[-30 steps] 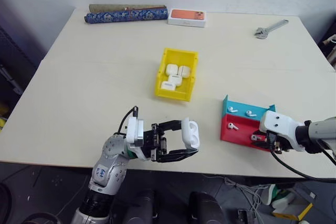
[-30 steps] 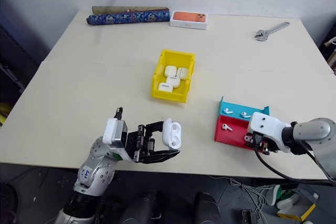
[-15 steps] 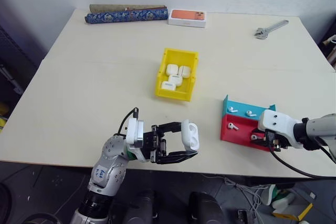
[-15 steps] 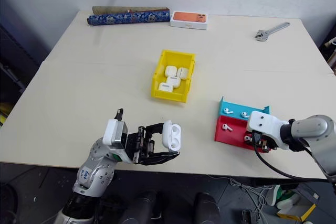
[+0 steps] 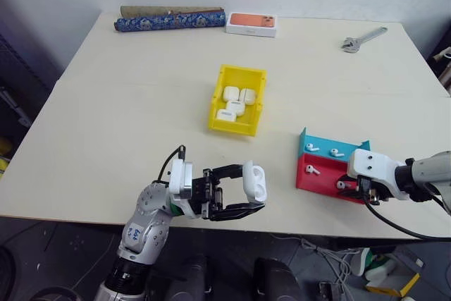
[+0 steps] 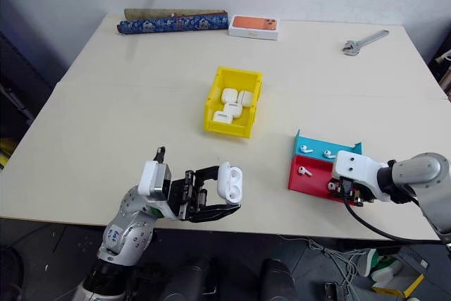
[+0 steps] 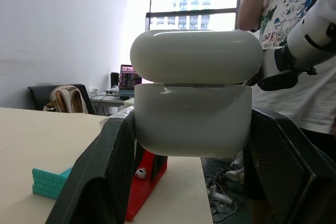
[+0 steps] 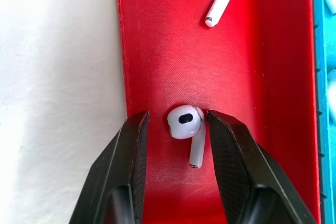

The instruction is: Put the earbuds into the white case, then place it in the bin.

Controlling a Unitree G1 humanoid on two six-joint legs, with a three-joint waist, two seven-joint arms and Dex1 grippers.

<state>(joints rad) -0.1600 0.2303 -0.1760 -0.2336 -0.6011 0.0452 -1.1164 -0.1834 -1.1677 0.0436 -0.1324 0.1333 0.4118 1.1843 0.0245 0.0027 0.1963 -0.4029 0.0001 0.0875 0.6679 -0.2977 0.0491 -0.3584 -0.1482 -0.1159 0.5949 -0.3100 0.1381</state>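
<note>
Nothing has shifted since a second ago. Left gripper (image 5: 246,189) stays clamped on the white case (image 5: 255,181), lid ajar, at 6 o'clock from the yellow bin (image 5: 238,100). Right gripper (image 8: 176,129) hangs parted around one earbud (image 8: 186,124) in the red tray (image 5: 320,177), at 4 o'clock from the bin. Some lettering is legible.

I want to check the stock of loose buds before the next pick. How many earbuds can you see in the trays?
4: two earbuds lie in the blue tray, one in the red tray, and one there between the right gripper's fingers. The gripper may hide more.
</note>
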